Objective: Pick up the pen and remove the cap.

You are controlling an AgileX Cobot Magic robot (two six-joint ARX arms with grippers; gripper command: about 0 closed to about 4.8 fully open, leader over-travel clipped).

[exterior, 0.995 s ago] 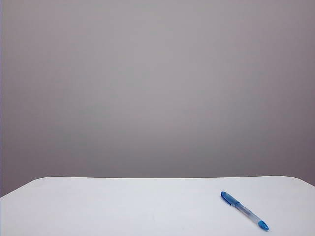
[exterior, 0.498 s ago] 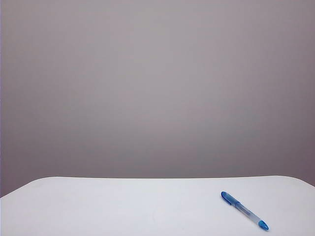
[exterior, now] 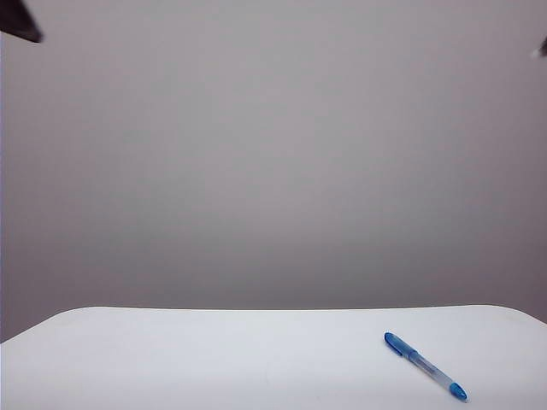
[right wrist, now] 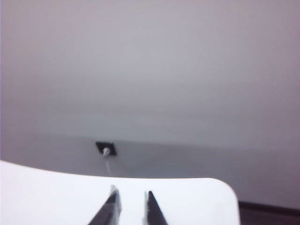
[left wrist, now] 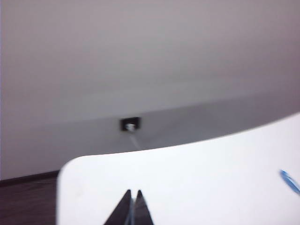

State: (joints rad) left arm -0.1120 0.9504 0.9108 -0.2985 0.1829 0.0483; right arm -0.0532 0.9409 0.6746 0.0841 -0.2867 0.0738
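**No readable writing in any view**

No text, label, brand, number or sign can be read anywhere. The pen has a faint dark smudge on its clear barrel, too small to make out as print. The white table and the grey wall are plain. The small dark wall plate carries no legible marking.

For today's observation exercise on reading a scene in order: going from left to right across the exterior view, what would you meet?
Left gripper, a dark tip at the upper left corner → bare white table → cap on the pen's upper left end → pen lying on the table → right gripper, just entering at the upper right edge.
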